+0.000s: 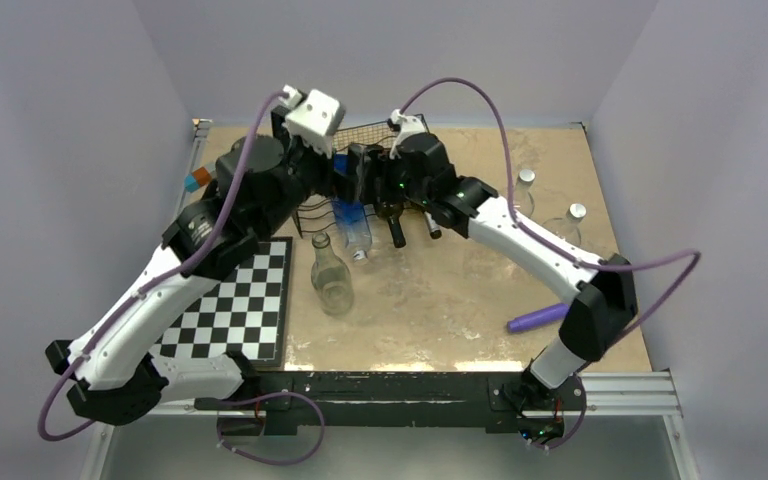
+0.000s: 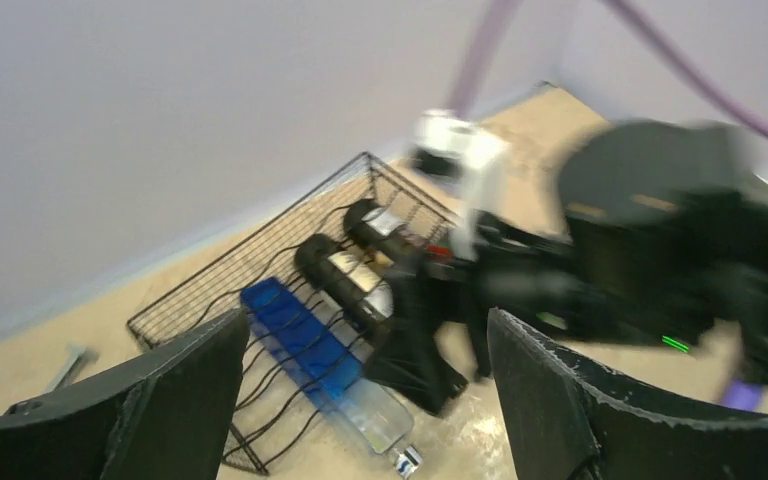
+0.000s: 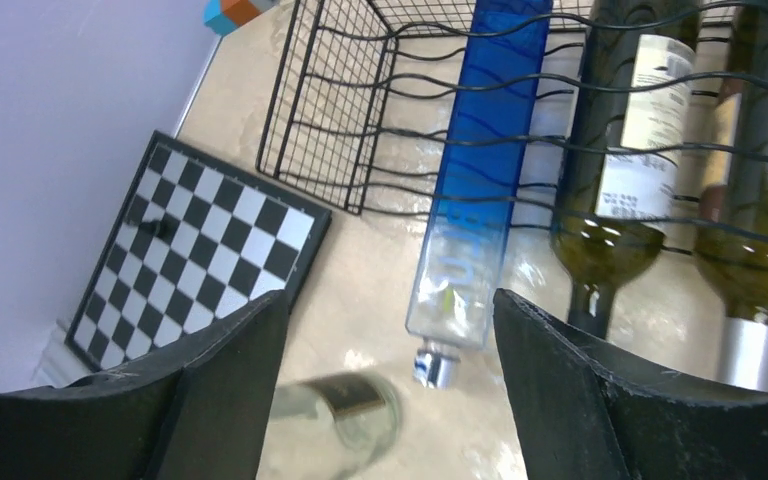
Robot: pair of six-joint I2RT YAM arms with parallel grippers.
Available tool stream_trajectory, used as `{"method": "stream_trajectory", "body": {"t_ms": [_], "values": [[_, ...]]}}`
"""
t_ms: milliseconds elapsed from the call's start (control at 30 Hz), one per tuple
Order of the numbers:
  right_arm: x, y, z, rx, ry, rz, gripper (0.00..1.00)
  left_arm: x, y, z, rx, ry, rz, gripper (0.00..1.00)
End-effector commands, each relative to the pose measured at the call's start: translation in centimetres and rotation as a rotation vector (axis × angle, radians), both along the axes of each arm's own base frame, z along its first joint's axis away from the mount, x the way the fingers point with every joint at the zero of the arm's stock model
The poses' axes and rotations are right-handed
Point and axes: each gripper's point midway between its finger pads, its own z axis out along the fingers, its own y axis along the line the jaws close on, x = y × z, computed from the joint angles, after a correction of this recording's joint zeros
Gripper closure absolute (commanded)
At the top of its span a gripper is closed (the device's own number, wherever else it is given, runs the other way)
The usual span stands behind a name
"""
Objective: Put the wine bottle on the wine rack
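The black wire wine rack (image 1: 370,135) stands at the back middle of the table. Two dark green wine bottles (image 3: 615,170) (image 3: 760,200) lie side by side in it, necks sticking out of the front, with a blue bottle (image 3: 475,200) in the slot to their left. My right gripper (image 3: 390,300) hovers open above the front of the rack with nothing between its fingers. My left gripper (image 2: 368,318) is open and empty too, looking down at the rack (image 2: 260,260) from its left side. From above, both grippers (image 1: 332,168) (image 1: 360,170) crowd together over the rack.
A clear glass bottle (image 1: 330,275) stands upright just in front of the rack, its mouth in front and to the left of my right gripper. A chessboard (image 1: 230,300) lies front left. Two clear capped jars (image 1: 527,190) (image 1: 575,220) stand on the right. A purple object (image 1: 538,318) lies near the right arm.
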Motion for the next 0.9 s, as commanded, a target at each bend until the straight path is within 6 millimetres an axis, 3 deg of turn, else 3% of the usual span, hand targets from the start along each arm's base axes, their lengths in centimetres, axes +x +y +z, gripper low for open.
{"method": "stream_trajectory", "body": {"t_ms": [0,100,200,433,700,867], "values": [[-3.5,-3.1,1.0,-0.051,-0.004,0.112,0.23,4.1,5.0,-2.3,-0.063,0.223,0.311,0.10],[-5.2,-5.3,1.2,-0.068,0.041,0.121,0.25,5.8,6.6,-3.6,-0.177,0.298,0.366,0.10],[-7.4,-6.2,1.5,-0.094,0.059,0.199,0.28,7.6,8.5,-5.4,-0.261,0.365,0.445,0.11],[-9.5,-7.5,3.1,-0.092,0.047,0.229,0.30,10.1,13.2,-14.3,-0.288,0.537,0.714,0.16],[-10.0,-8.8,4.9,-0.142,0.066,0.207,0.34,13.5,15.0,-23.0,-0.258,0.662,0.756,0.22],[-10.0,-9.5,5.3,-0.170,0.078,0.185,0.35,15.3,13.0,-26.6,-0.237,0.745,0.660,0.21]]}}
